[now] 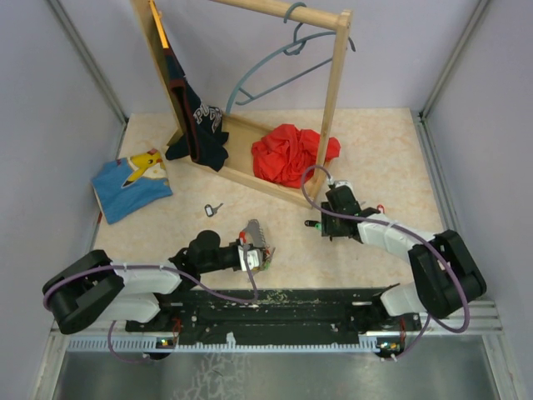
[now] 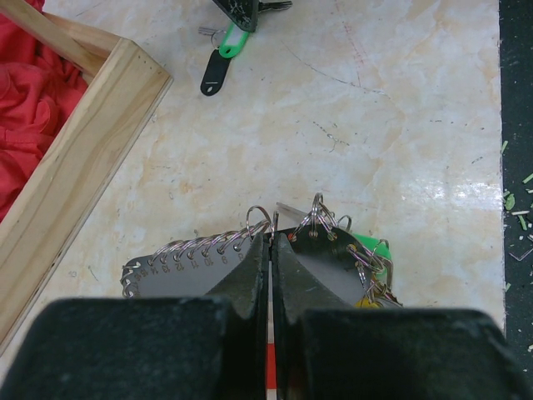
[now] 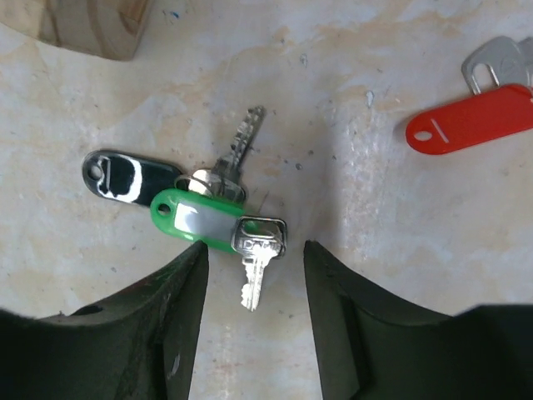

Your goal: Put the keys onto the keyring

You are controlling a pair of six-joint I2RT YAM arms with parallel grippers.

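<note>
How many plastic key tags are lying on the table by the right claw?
3. A shiny black plastic tag lies leftmost, a green plastic tag sits beside it ahead of the right claw, and a red plastic tag lies far right. Others may be hidden.

the silver chain keyring point(image 1: 256, 240) in the left claw is before the light wooden clothes rack point(image 1: 335, 92); the green-tagged silver keys point(image 3: 251, 248), before its right post.
</note>
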